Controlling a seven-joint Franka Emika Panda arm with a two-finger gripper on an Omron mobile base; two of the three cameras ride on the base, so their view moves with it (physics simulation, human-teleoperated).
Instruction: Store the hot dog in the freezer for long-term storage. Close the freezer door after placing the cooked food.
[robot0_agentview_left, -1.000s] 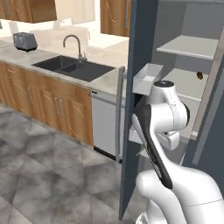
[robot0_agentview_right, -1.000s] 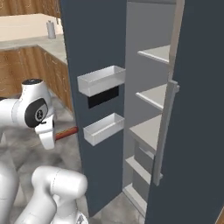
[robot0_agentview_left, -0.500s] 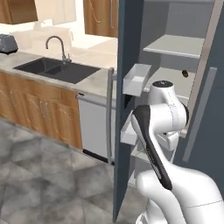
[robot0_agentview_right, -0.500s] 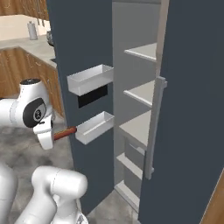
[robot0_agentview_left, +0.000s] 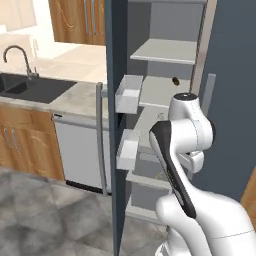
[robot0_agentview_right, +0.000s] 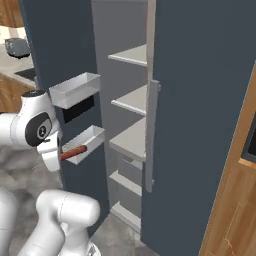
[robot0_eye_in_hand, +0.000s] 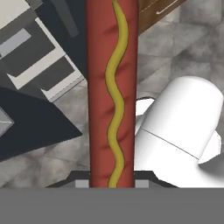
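Observation:
My gripper (robot0_agentview_right: 59, 156) is shut on the hot dog (robot0_agentview_right: 74, 151), a reddish-brown rod that sticks out towards the lower door bin (robot0_agentview_right: 86, 144). In the hand view the hot dog (robot0_eye_in_hand: 109, 87) runs straight up from between my fingertips (robot0_eye_in_hand: 83, 183), with a wavy yellow line along it. The dark blue-grey freezer (robot0_agentview_right: 131, 100) stands open, its pale shelves (robot0_agentview_left: 162, 50) in front of me. The freezer door (robot0_agentview_left: 116, 50) is swung out to the left, with two pale bins (robot0_agentview_left: 129, 92) on its inside and a grey bar handle (robot0_agentview_left: 100, 135).
A stubby dark-brown lump (robot0_agentview_left: 176, 80) lies on a middle shelf. The freezer's other door (robot0_agentview_right: 200, 100) is closed, with a grey handle (robot0_agentview_right: 151, 135). A sink (robot0_agentview_left: 25, 87), a dishwasher (robot0_agentview_left: 80, 150) and wooden cabinets (robot0_agentview_left: 22, 150) lie left; a toaster (robot0_agentview_right: 17, 46) sits on the counter.
The whole picture has slid left as the base turned to the right, so the open compartment now faces me. The hot dog stays in my gripper.

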